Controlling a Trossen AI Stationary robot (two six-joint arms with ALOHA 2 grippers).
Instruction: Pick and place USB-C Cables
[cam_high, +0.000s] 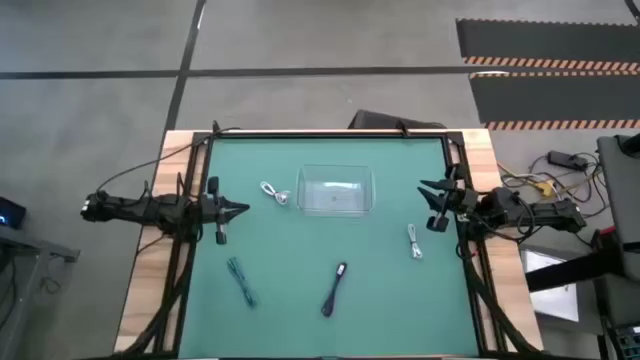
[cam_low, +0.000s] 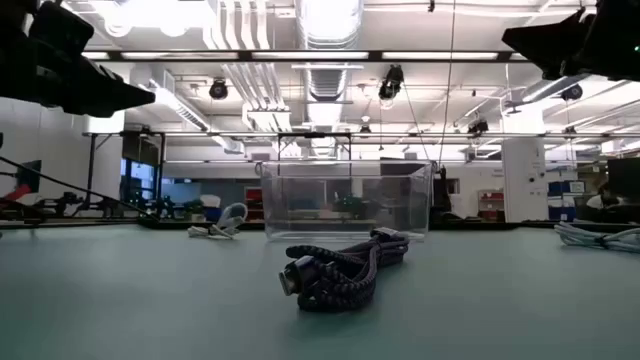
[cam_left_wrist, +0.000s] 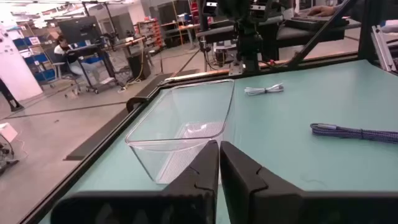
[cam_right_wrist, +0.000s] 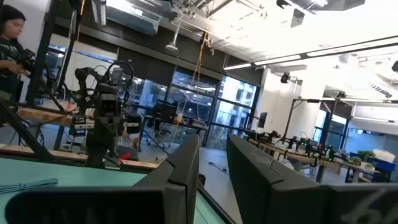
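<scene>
Green bench (cam_high: 300, 300): fills the middle of the high view, with wooden edges left and right.
Clear bin (cam_high: 336, 192): upper centre of the bench, see-through and holding nothing.
White cable, first (cam_high: 274, 193): just left of the bin, near but apart from its wall.
White cable, second (cam_high: 415, 241): right of centre, below the right arm's tip.
Black cable (cam_high: 334, 289): lower centre, lying at a slant; nearest thing in the low view (cam_low: 340, 272).
Teal-grey cable (cam_high: 241, 281): lower left of the bench, well apart from the others.
Left claw (cam_high: 240, 210): at the bench's left edge, above the mat, fingers narrowed almost together, holding nothing.
Right claw (cam_high: 425, 190): at the bench's right edge, raised, fingers a little apart, holding nothing.
Person (cam_left_wrist: 62, 48): seated at a desk, upper left of the left wrist view.
</scene>
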